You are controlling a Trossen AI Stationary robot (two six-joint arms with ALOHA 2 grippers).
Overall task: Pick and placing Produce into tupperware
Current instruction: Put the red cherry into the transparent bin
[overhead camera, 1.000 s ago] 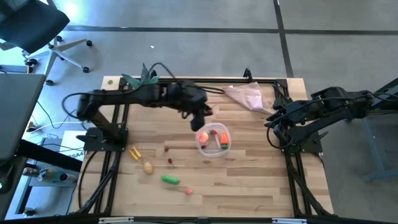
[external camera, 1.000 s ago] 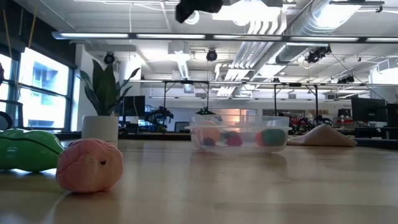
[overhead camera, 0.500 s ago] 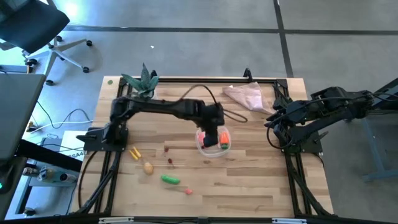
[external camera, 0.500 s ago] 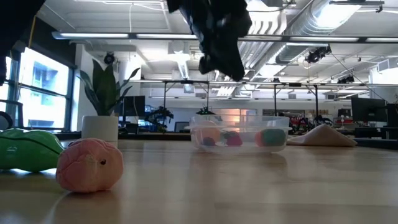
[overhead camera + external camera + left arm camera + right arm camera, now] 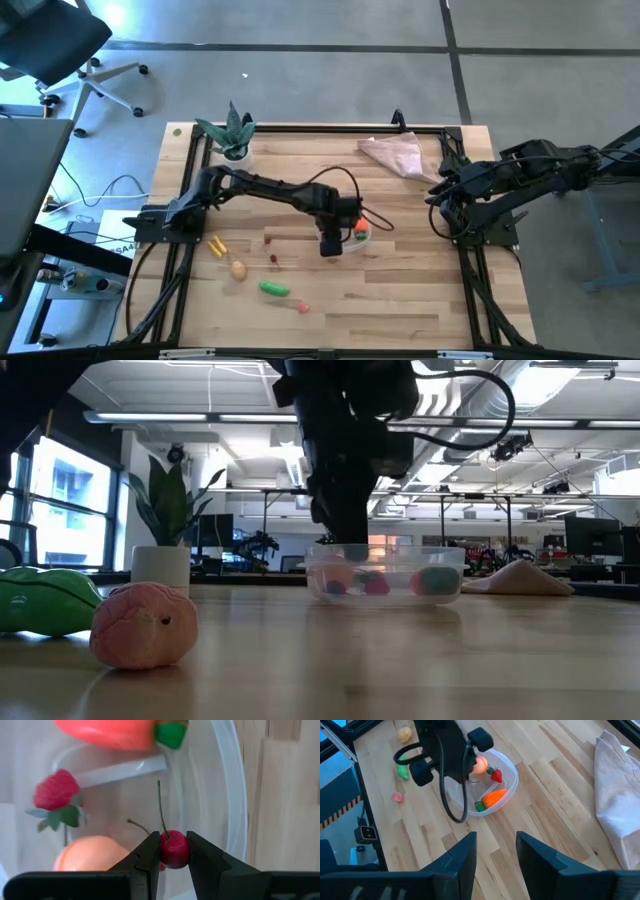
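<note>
A wooden table (image 5: pixel 400 290) is seen from above. The clear tub (image 5: pixel 507 767) sits near its centre, holding a carrot (image 5: pixel 105 732), peach (image 5: pixel 85 852) and strawberry (image 5: pixel 55 790). The left gripper (image 5: pixel 172 851) is clamped on a cherry (image 5: pixel 175 851) over the tub. The right gripper (image 5: pixel 495 851), parked at the table's right edge, has its fingers apart.

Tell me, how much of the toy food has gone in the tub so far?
Already in the tub: carrot, strawberry, peach. The left hand holds a cherry over it. Potato, green pod and pink piece wait on the table.
</note>
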